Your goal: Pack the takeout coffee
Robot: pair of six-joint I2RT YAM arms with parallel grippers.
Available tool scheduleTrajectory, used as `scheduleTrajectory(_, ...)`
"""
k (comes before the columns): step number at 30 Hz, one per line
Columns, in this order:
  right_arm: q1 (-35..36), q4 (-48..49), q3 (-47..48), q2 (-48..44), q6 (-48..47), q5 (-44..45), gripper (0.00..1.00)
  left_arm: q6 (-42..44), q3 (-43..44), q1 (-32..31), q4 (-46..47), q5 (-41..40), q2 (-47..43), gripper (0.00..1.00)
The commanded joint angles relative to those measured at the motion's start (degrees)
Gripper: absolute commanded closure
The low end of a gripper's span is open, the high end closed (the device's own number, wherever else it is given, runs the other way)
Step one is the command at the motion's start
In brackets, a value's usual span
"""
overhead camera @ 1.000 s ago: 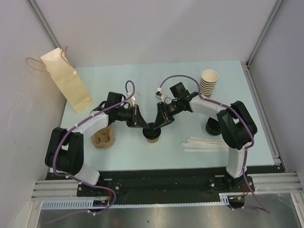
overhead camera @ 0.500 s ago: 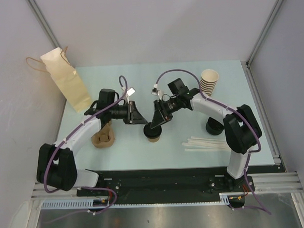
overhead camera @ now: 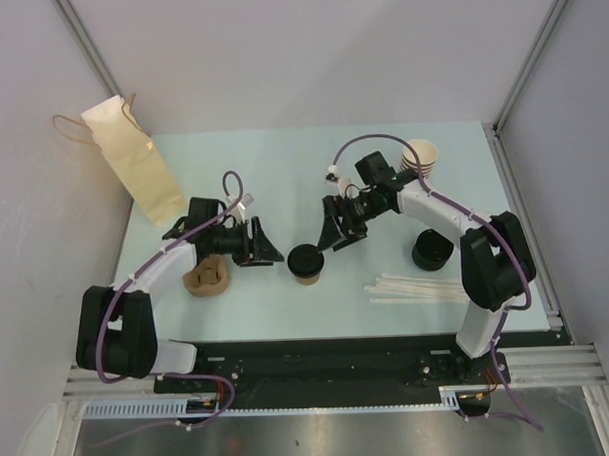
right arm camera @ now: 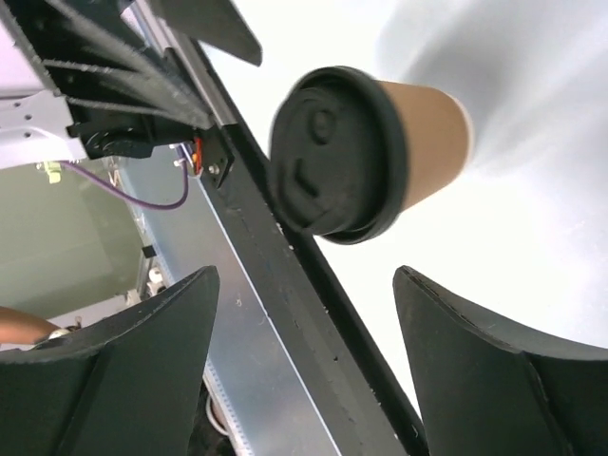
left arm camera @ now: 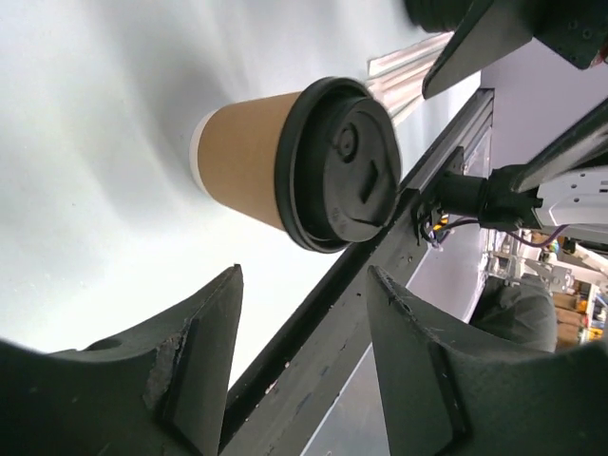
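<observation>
Now, step: the lid looks seated, so picking the coffee up for packing comes next, by my reading.
Coffee (overhead camera: 306, 264): upright on the table (overhead camera: 282, 169), near the front edge, between the two arms; black lid on, tan wall clear on every side in both wrist views.
Left gripper (overhead camera: 260, 242): released, jaws spread, just left of the coffee and not touching it.
Right gripper (overhead camera: 335, 231): released too, jaws wide, just behind and right of the coffee, apart from it.
Bag (overhead camera: 134, 172): stands at the back left corner, leaning against the wall; its mouth cannot be seen from here.
Carrier (overhead camera: 207, 278): brown moulded piece just under the left arm, beside the coffee.
Grip advice: take the paper wall below the lid rim, not the lid, which could pop off; close gently so the wall does not buckle.
Carry advice: keep it upright and lift straight before travelling.
Risk: a finger catching the rim on approach would tip it.
Other arm: keep it back.
</observation>
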Motion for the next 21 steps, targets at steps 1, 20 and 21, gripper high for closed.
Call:
scheduleTrajectory(1, -0.21, 0.11, -0.67, 3.86, -0.03, -0.21, 0.22, -1.2, -0.74, 0.0, 3.52, 1.15, 1.85, 0.4)
scheduleTrajectory(20, -0.03, -0.5, -0.67, 5.1, -0.65, -1.88, 0.42, -0.23, -4.09, 0.0, 6.87, 4.06, -6.76, 0.58)
scheduleTrajectory(21, 0.05, -0.33, -0.67, 5.1, -0.47, -2.06, 0.43, -0.14, -3.82, 0.0, 6.17, 3.1, -6.76, 0.57)
